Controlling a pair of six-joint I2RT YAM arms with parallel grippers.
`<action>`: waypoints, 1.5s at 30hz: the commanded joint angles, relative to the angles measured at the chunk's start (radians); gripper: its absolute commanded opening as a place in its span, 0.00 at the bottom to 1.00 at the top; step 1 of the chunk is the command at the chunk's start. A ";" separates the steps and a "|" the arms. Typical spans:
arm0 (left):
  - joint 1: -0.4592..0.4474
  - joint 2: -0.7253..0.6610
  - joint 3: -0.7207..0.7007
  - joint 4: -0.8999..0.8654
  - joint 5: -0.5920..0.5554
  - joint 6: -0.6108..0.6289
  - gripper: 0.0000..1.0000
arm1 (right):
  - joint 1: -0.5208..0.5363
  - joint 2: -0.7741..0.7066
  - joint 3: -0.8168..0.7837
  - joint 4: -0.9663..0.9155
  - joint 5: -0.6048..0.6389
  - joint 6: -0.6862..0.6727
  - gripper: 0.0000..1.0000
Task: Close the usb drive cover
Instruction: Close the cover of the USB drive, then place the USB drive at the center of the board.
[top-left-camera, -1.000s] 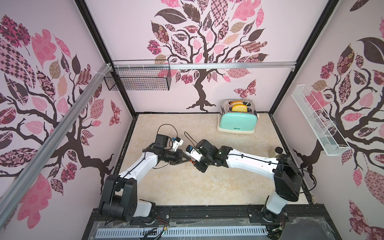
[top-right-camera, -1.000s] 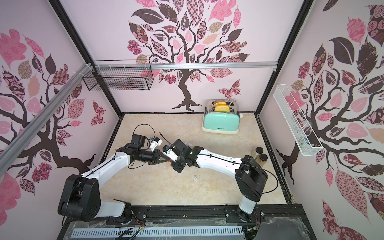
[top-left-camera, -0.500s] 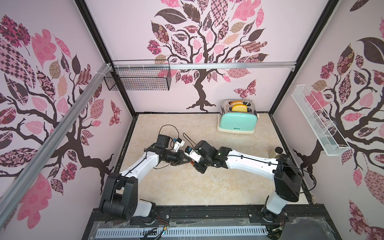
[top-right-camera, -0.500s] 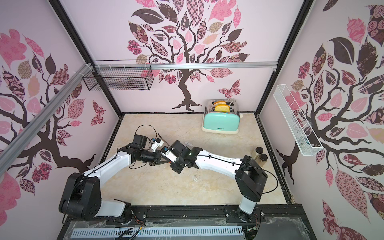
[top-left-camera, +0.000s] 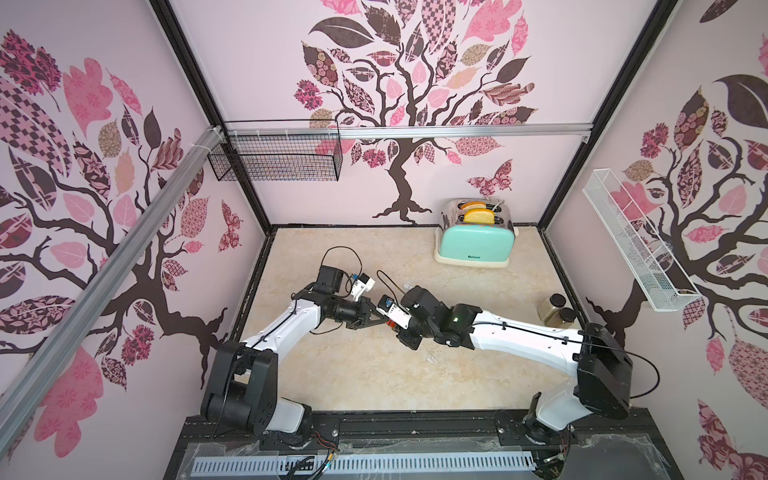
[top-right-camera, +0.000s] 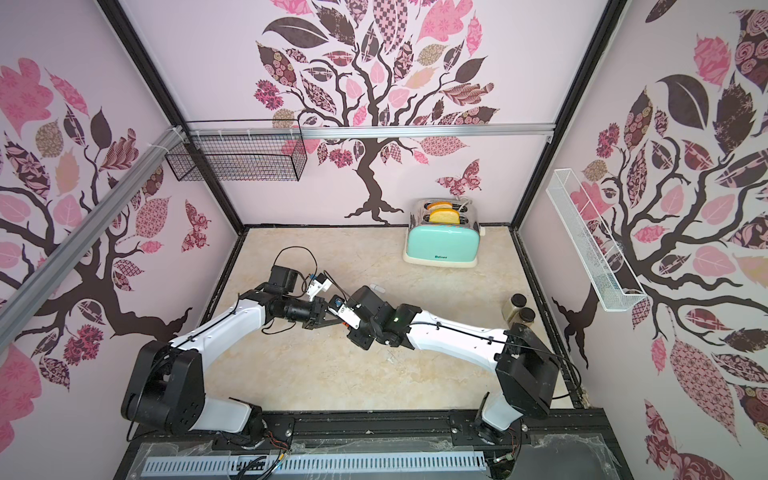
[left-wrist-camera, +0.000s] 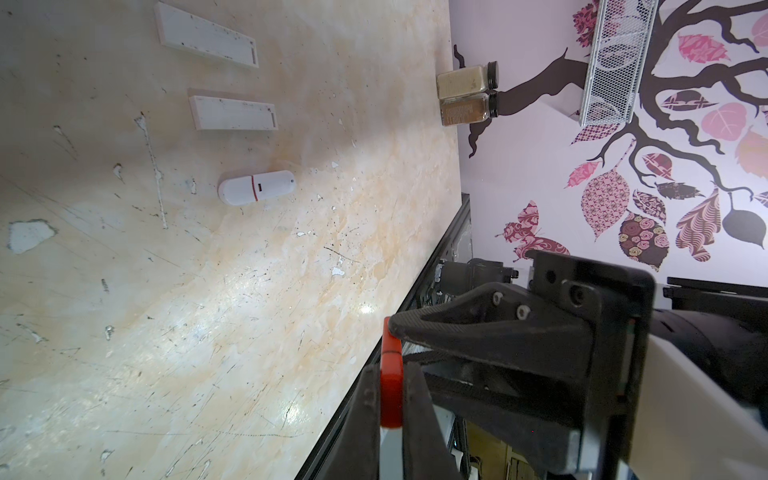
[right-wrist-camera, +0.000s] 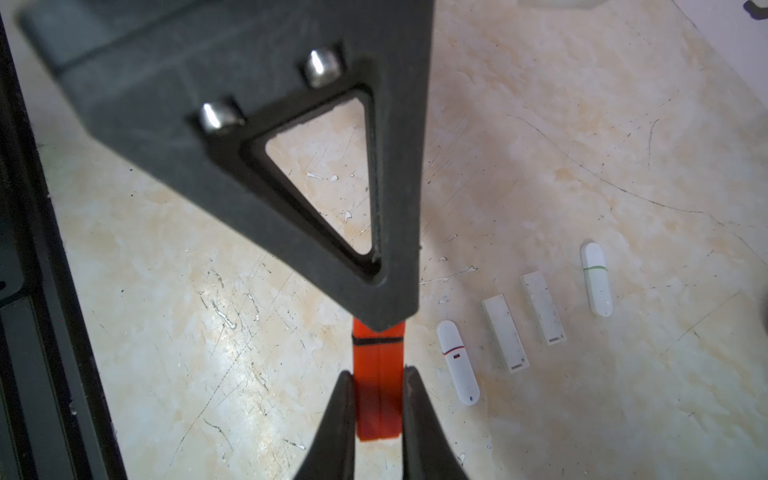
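Observation:
The orange usb drive (right-wrist-camera: 378, 399) hangs above the table's middle, held from both ends. My right gripper (right-wrist-camera: 377, 374) is shut on one end of it. My left gripper (left-wrist-camera: 390, 374) is shut on the other end, where the drive (left-wrist-camera: 391, 390) shows red between the fingers. A thin dark seam crosses the drive between the two grips, and the two parts look pressed together. In both top views the grippers meet tip to tip, with only a sliver of the drive (top-left-camera: 387, 323) (top-right-camera: 343, 323) showing.
On the table lie a white drive with a red band (right-wrist-camera: 457, 361), two white rectangular sticks (right-wrist-camera: 505, 332) (right-wrist-camera: 542, 308) and a white drive with a green band (right-wrist-camera: 597, 284). A mint toaster (top-left-camera: 476, 243) stands at the back, and two spice jars (top-left-camera: 555, 309) by the right wall.
Both arms have drifted slightly to the right together. The drive stays gripped between them.

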 joint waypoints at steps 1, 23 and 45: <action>-0.029 0.016 -0.020 -0.035 0.006 0.000 0.00 | 0.013 -0.002 0.088 0.267 -0.023 0.008 0.00; -0.039 -0.019 -0.027 -0.046 -0.032 0.026 0.00 | 0.022 0.043 0.132 0.373 -0.013 0.043 0.00; 0.148 -0.231 -0.040 -0.054 -0.103 0.060 0.74 | -0.093 -0.069 -0.111 0.113 -0.022 -0.086 0.00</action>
